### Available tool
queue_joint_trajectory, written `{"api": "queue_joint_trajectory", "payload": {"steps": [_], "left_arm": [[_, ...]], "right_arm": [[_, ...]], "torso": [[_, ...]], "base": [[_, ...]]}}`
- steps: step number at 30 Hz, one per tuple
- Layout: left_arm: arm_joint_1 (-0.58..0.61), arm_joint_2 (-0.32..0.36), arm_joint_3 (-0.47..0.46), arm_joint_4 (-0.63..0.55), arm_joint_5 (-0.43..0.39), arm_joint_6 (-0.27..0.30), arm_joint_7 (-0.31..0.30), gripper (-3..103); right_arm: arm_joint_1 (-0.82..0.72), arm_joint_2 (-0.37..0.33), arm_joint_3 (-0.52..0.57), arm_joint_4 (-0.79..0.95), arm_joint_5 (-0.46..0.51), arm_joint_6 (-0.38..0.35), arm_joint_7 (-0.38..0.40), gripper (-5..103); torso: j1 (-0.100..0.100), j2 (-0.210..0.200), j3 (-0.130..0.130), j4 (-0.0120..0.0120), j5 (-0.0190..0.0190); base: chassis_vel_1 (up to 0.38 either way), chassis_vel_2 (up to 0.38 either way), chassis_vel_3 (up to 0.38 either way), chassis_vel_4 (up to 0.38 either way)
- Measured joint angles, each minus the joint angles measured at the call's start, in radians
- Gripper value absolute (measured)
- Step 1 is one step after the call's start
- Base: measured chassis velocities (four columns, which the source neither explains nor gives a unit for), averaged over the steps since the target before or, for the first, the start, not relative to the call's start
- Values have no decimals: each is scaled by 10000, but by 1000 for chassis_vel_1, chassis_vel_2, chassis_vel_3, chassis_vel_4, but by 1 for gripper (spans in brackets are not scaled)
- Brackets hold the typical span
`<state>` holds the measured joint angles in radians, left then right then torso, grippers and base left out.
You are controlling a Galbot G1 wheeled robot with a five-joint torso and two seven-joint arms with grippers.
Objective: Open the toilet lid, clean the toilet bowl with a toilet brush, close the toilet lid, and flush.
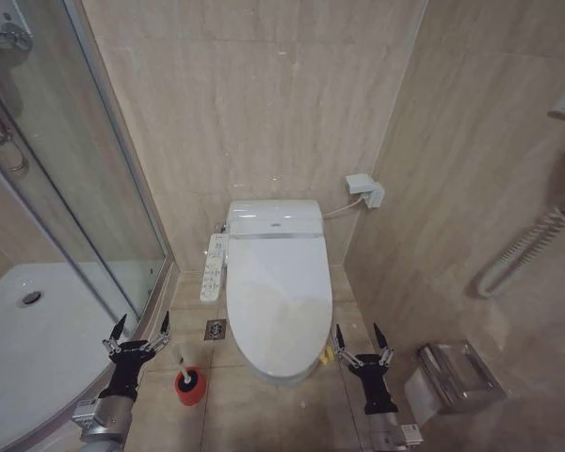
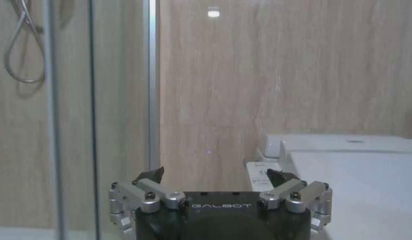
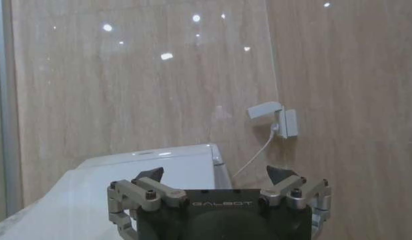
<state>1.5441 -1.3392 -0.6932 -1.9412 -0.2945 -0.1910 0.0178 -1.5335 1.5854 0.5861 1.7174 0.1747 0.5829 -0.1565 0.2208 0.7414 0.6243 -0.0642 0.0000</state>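
Left pincer (image 1: 138,325) hangs at the near left, fingers spread wide, gripping and touching nothing; it sits just over the edge of the shower tray (image 1: 38,367). Just to its right, the toilet brush (image 1: 189,379) stands in its red holder on the floor; its bristle head is hidden inside the cup. Farther right and farther away, the button panel (image 1: 213,267) runs along the left side of the toilet. The toilet lid (image 1: 279,299) lies shut at centre, concealing the toilet bowl (image 1: 264,371) except for a narrow rim at the near end. Right pincer (image 1: 362,339) hangs at the near right, just beside the toilet, fingers likewise spread and empty.

The left wrist view shows the shower hose (image 2: 22,45) behind glass. The right wrist view shows the wall socket (image 3: 276,117) and its cable beyond the tank.
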Motion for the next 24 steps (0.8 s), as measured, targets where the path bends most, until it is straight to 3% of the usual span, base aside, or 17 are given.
{"api": "queue_joint_trajectory", "payload": {"steps": [17, 24], "left_arm": [[-87, -17, 73, 169, 32, -21, 14, 100], [-203, 16, 73, 188, 2, -21, 22, 100]], "right_arm": [[-248, 32, 1, -312, -608, 412, 192, 100], [-276, -170, 132, -1556, -1873, 741, 1018, 100]], "torso": [[-8, 3, -3, 2, 0], [-3, 1, -2, 1, 1]], "base": [[-24, 28, 20, -16], [0, 0, 0, 0]]}}
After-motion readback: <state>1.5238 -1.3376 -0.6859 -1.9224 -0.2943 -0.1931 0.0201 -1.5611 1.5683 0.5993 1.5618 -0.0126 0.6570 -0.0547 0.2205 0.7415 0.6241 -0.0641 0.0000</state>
